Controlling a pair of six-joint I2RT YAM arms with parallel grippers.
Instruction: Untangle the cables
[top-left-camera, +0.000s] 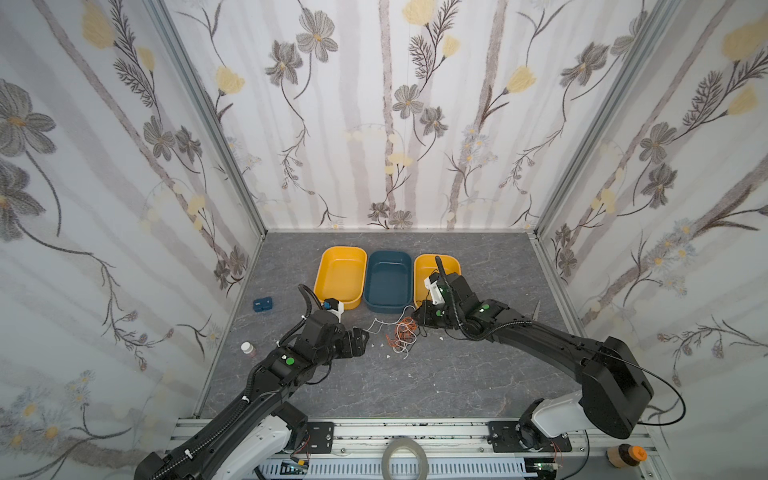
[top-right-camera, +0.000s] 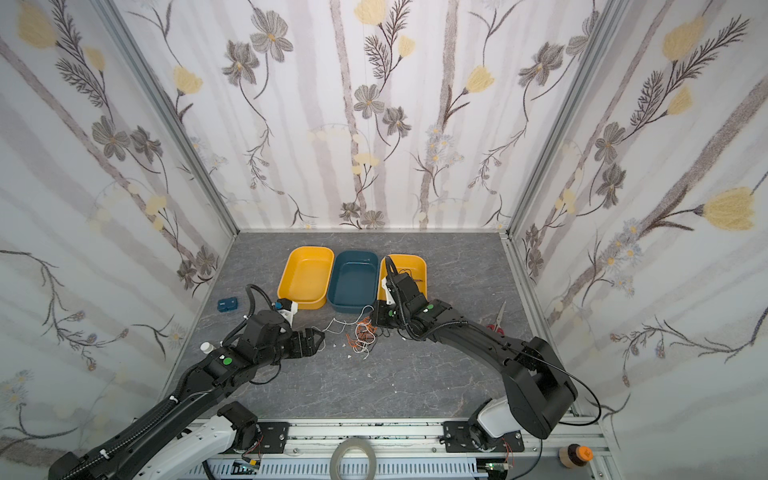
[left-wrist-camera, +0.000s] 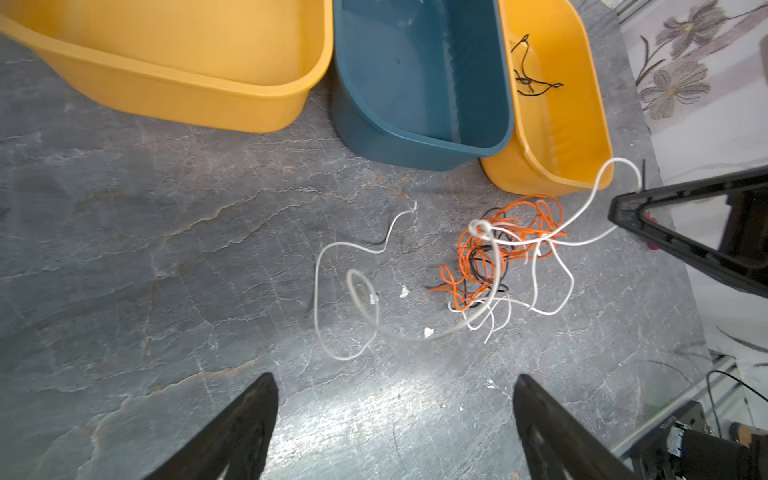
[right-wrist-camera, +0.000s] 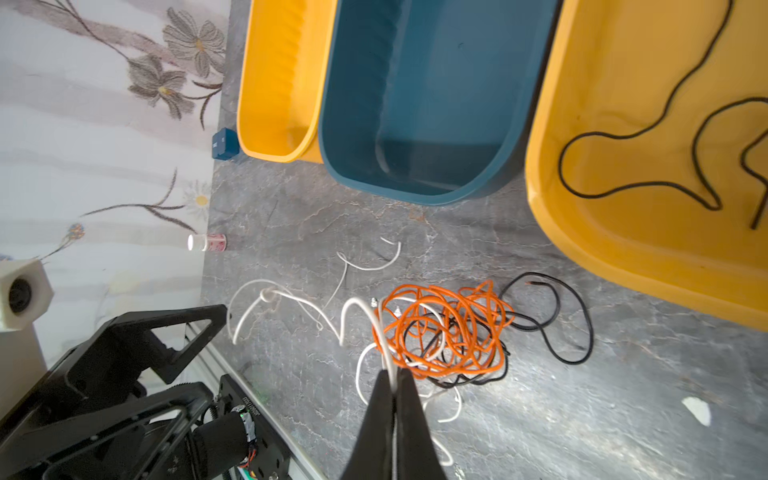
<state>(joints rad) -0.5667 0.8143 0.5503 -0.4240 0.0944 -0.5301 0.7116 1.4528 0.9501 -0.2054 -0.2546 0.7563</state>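
The cables (top-left-camera: 404, 332) (top-right-camera: 363, 333) lie on the grey floor in front of the trays, a knot of orange, black and white wires (left-wrist-camera: 498, 257) (right-wrist-camera: 440, 332). My right gripper (right-wrist-camera: 395, 372) (top-left-camera: 419, 318) is shut on a white cable (right-wrist-camera: 384, 345) at the edge of that knot. This white cable (left-wrist-camera: 598, 183) arcs up to the right gripper's tip. A loose white strand (left-wrist-camera: 320, 291) trails toward my left gripper (left-wrist-camera: 395, 378) (top-left-camera: 365, 334), which is open with nothing between its fingers. One black cable (right-wrist-camera: 623, 137) (left-wrist-camera: 528, 79) lies inside the right yellow tray (top-left-camera: 422, 266).
A left yellow tray (top-left-camera: 328, 266) and a blue tray (top-left-camera: 388, 308) stand beside the right one. A small blue box (top-left-camera: 262, 304) and a small bottle (top-left-camera: 247, 348) sit by the left wall. Scissors (top-right-camera: 498, 320) lie at the right. White scraps (top-left-camera: 388, 356) dot the floor.
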